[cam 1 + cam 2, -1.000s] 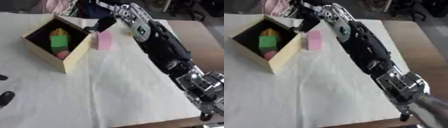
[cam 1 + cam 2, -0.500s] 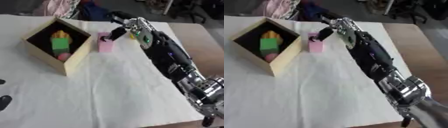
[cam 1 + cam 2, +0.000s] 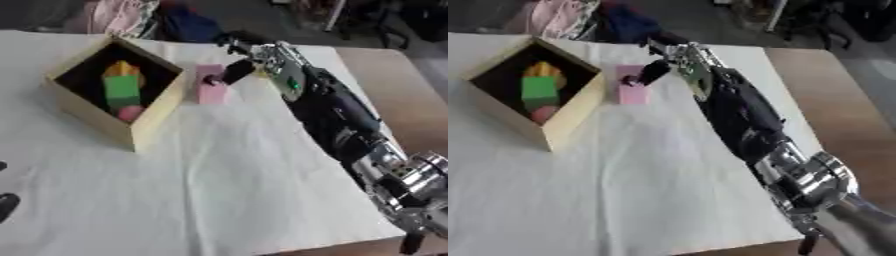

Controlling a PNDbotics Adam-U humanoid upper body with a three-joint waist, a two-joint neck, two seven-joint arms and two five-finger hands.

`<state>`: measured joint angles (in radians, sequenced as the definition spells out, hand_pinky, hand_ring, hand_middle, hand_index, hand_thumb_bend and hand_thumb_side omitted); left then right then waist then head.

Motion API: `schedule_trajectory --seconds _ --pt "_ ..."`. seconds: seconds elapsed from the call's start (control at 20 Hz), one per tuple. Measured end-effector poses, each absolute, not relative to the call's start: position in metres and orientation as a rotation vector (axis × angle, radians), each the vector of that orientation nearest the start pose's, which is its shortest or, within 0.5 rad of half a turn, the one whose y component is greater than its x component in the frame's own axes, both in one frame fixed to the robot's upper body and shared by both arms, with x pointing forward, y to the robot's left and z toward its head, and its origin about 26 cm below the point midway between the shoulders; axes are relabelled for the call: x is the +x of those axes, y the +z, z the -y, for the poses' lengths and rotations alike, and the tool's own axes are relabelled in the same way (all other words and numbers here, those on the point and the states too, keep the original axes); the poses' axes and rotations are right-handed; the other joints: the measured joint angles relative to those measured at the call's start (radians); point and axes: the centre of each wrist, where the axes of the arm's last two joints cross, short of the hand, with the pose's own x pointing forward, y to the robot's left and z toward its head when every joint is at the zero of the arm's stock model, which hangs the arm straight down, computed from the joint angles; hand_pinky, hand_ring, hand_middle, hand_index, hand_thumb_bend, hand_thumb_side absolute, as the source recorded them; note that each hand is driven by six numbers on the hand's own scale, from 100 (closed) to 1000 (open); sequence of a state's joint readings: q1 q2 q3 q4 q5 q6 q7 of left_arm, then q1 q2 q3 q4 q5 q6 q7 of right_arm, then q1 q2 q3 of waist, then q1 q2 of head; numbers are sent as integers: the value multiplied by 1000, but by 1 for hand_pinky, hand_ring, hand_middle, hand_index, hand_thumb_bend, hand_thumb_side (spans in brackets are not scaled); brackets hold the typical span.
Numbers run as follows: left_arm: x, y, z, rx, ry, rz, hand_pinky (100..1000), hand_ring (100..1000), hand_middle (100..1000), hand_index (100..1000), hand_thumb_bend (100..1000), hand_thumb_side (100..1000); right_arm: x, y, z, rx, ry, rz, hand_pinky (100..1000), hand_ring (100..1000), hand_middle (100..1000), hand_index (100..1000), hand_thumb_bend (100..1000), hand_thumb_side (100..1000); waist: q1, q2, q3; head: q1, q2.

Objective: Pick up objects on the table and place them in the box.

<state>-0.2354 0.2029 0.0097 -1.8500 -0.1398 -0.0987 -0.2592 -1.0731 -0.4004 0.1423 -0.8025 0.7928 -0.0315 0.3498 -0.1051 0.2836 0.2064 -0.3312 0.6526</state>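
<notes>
White cloth covers our table, with brown tabletop bare along the right and dark clutter plus pink fabric past the far edge. Our wooden box sits far left, already containing a green block, a yellow piece and something pink. Just right of it, touching or nearly touching its wall, the pink block lies on the cloth. Our right hand reaches across from the right, its fingers resting on the block's top; we cannot tell whether they curl round it. Our left hand shows only as dark fingertips at the near left edge.
</notes>
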Motion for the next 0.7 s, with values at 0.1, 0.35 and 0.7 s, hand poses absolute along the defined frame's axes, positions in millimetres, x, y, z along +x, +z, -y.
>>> schedule_trajectory --seconds 0.1,0.35,0.7 --pt "313 138 -256 86 -606 2095 770 641 838 810 678 421 498 218 257 -773 1245 1450 832 798 855 946 394 491 0 0 -1 0 -2" --pt "313 138 -256 86 -605 2095 770 641 838 811 677 421 496 223 255 -636 1149 1569 837 789 848 944 378 507 0 0 -2 1 -2" --pt "313 138 -256 87 -604 2094 770 641 838 811 677 421 491 238 248 -589 1237 1588 848 835 888 965 410 484 -2 0 -3 1 -3"
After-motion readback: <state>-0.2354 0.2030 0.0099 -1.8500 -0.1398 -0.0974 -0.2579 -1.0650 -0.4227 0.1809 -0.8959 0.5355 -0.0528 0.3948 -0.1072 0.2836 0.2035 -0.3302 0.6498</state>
